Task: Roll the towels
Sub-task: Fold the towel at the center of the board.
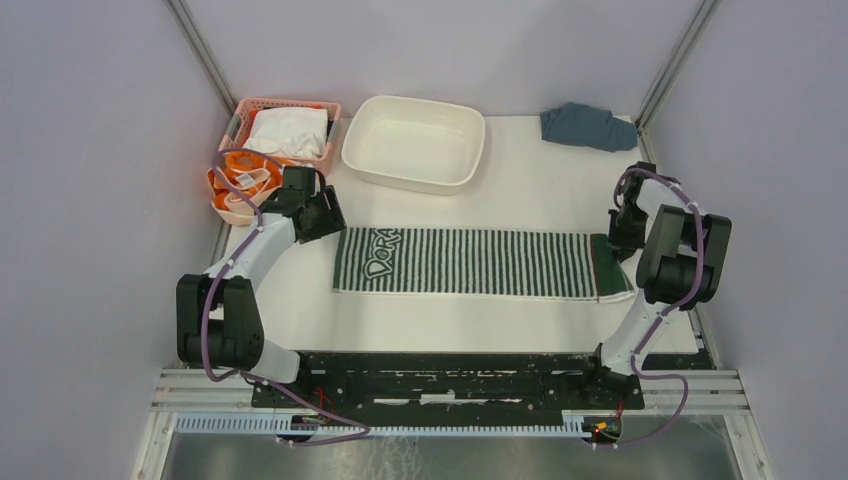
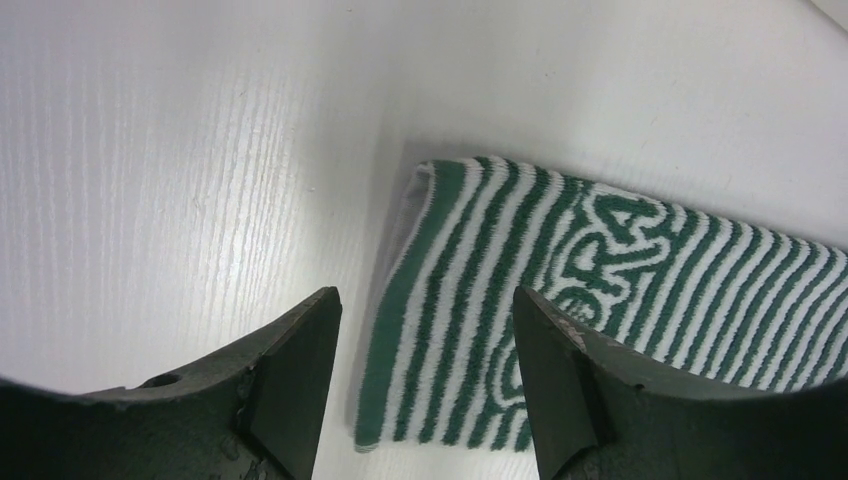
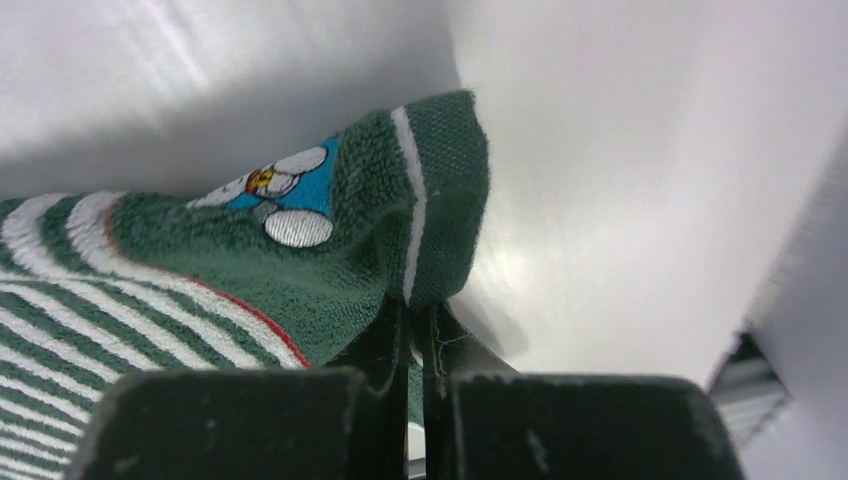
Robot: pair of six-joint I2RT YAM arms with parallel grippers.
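Observation:
The green-and-white striped towel lies flat across the middle of the table, lettering at its left end. My right gripper is shut on the dark green hem at the towel's right end, which is lifted slightly and shows an embroidered blue patch. In the top view that gripper sits over the towel's far right corner. My left gripper hangs open above the towel's left end with nothing between its fingers; from above it is at the far left corner. The orange towel lies crumpled at the far left.
A pink basket holding a white cloth stands at the back left. A white tub sits behind the striped towel. A blue-grey cloth lies at the back right. Frame posts and walls close in both sides.

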